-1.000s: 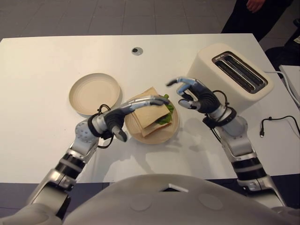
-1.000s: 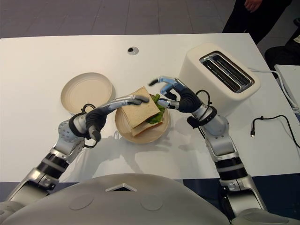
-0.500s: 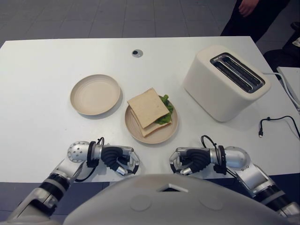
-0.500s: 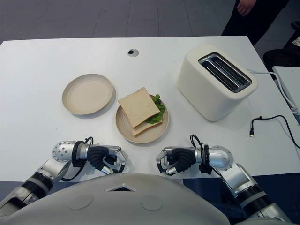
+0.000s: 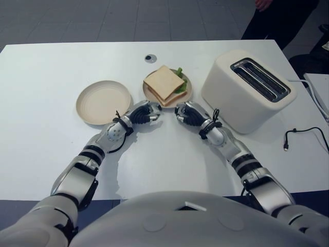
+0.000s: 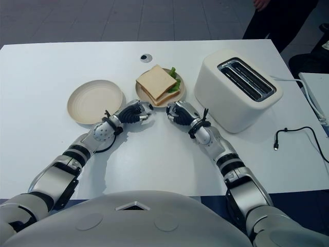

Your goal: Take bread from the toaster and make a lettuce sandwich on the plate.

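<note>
A sandwich [image 5: 164,84] of two bread slices with green lettuce [image 5: 179,72] poking out lies on a tan plate [image 5: 186,95] in the middle of the white table. My left hand [image 5: 144,113] sits just in front of the plate's near left rim, fingers curled, holding nothing. My right hand [image 5: 188,112] sits at the plate's near right rim, fingers curled too and empty. The cream toaster [image 5: 248,91] stands to the right with both slots empty.
An empty tan plate [image 5: 103,103] lies left of the sandwich plate. A black cable [image 5: 305,135] trails at the right edge. A small dark round fitting [image 5: 149,57] sits at the back of the table.
Both hands have moved forward from the table's near edge to the plate's near rim. The sandwich plate now lies farther back on the table, closer to the round fitting.
</note>
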Tool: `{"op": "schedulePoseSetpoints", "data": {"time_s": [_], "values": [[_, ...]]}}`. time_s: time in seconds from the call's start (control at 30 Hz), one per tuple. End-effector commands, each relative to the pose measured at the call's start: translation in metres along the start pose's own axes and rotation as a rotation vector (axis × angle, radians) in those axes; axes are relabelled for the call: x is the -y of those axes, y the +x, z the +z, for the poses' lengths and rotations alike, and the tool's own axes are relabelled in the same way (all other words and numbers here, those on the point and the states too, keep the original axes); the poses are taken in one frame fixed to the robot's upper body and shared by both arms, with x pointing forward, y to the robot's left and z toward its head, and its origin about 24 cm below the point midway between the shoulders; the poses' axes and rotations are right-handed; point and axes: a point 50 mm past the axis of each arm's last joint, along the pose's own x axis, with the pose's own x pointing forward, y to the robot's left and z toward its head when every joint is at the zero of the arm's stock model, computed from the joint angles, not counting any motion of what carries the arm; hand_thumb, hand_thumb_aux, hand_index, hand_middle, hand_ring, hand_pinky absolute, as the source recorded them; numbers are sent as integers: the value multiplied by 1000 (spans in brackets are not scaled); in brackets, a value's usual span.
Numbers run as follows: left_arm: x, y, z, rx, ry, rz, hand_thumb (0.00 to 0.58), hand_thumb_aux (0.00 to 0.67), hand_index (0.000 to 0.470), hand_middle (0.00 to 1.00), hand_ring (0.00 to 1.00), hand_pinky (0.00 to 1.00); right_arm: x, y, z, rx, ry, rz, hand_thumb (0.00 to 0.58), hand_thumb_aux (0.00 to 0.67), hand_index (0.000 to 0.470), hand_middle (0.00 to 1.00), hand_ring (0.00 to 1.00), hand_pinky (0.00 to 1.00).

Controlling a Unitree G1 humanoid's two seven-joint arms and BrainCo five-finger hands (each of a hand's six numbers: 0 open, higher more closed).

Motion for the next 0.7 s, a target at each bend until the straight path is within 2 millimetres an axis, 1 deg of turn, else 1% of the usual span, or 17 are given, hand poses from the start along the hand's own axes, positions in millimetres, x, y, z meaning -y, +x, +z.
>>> {"op": "schedulePoseSetpoints", "data": {"time_s": [0.03, 0.1, 0.13, 0.2, 0.3, 0.4, 0.7], "values": [[-5, -5, 30, 242, -250, 163, 0, 0, 0, 373, 373, 373, 26, -1, 20, 167, 186, -203, 0, 0, 0, 0, 0, 0], [-22, -15, 62, 474, -418, 289, 0, 0, 0, 39, 39, 39, 52, -13, 40, 323, 349, -370, 0, 0, 0, 0, 0, 0], [-30, -20, 74, 552, -484, 333, 0, 0, 0, 0, 0, 0, 62, -20, 48, 384, 410, -426, 0, 0, 0, 0, 0, 0], [-39, -30, 90, 649, -552, 376, 0, 0, 0, 0, 0, 0, 75, -33, 60, 469, 492, -486, 0, 0, 0, 0, 0, 0], [-44, -37, 102, 696, -554, 372, 0, 0, 0, 0, 0, 0, 79, -45, 74, 533, 538, -479, 0, 0, 0, 0, 0, 0], [-43, -38, 103, 685, -546, 360, 0, 0, 0, 0, 0, 0, 77, -47, 79, 537, 555, -452, 0, 0, 0, 0, 0, 0], [-41, -36, 100, 648, -519, 353, 0, 0, 0, 0, 0, 0, 74, -46, 79, 521, 559, -414, 0, 0, 0, 0, 0, 0]]}}
